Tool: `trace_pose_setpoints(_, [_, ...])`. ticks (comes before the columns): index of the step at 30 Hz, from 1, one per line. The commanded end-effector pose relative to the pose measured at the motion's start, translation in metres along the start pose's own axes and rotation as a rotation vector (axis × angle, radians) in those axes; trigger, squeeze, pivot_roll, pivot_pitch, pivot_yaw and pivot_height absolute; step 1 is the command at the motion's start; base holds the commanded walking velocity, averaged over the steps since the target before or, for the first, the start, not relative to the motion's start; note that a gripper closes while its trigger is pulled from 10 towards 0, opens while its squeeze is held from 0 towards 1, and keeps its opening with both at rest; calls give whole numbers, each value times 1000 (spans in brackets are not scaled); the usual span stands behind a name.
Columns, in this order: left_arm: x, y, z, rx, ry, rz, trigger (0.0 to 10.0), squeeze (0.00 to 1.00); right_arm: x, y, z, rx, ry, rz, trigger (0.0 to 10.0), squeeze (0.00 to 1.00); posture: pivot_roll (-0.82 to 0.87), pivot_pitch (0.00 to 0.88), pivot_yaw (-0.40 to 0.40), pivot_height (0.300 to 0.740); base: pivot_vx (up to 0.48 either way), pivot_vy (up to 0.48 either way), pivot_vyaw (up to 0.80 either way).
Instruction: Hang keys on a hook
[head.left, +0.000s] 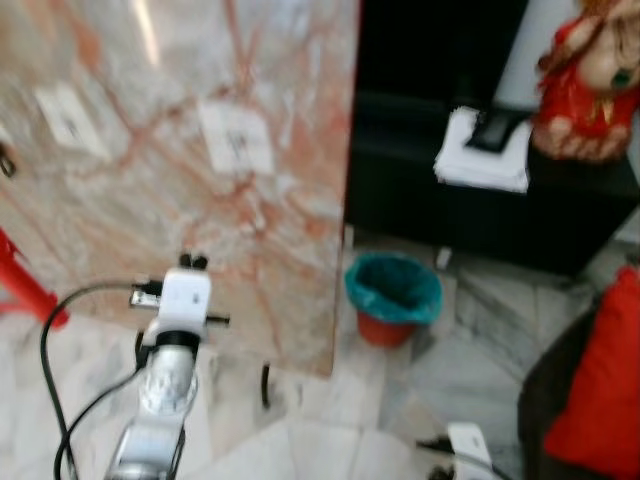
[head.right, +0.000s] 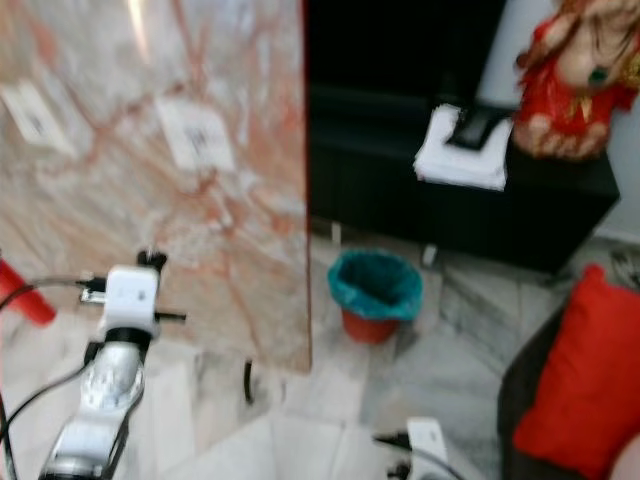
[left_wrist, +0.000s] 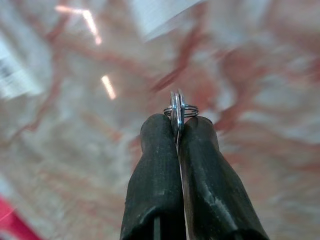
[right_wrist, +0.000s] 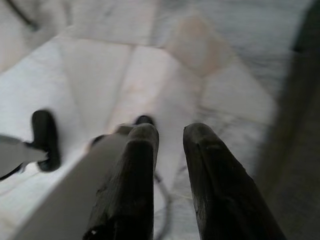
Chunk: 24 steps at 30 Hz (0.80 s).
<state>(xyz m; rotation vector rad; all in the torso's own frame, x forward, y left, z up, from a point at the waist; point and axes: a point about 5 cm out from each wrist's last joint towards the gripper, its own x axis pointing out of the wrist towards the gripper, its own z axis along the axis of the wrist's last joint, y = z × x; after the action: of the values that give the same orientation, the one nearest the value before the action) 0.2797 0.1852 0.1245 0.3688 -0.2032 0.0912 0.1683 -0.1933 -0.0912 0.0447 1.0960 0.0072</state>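
Observation:
My left gripper (left_wrist: 177, 126) is shut on a metal key ring (left_wrist: 178, 107), which sticks out edge-on above the black fingertips. In the eye views the left arm is raised, its gripper (head.left: 193, 262) pointing at a pink-veined marble wall panel (head.left: 180, 150). Two white plates (head.left: 235, 135) are fixed to that panel; blur hides their detail. A small dark fitting (head.left: 5, 160) shows at the panel's far left edge; I cannot tell whether it is a hook. My right gripper (right_wrist: 170, 135) hangs low over the marble floor, open and holding nothing.
A red bin with a teal liner (head.left: 392, 298) stands on the floor by the panel's right edge. Behind it a black cabinet (head.left: 480, 215) carries a white stack (head.left: 485, 155) and a red figure (head.left: 590, 80). A red cushion (head.left: 605, 390) lies at the right.

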Motion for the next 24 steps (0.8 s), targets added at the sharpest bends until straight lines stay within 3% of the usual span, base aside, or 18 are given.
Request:
trace_pose_setpoints(1, [0, 4, 2, 33, -17, -11, 10000, 0, 1, 10, -1, 12, 2, 23, 10000, 0, -5, 83, -33, 740, 0, 0, 0])
trace_pose_setpoints(17, [1, 3, 9, 29, -53, 38, 10000, 0, 1, 9, 0, -8, -1, 33, 10000, 0, -5, 101, -42, 740, 0, 0, 0])
trace_pose_setpoints(22, [1, 0, 14, 2, -83, 25, 10000, 0, 1, 8, 2, -35, -15, 26, 10000, 0, -6, 101, -42, 740, 0, 0, 800])
trace_pose_setpoints(24, [1, -1, 17, -9, -102, 21, 10000, 0, 1, 9, 2, 6, -21, 22, 10000, 0, -5, 100, -42, 740, 0, 0, 400])
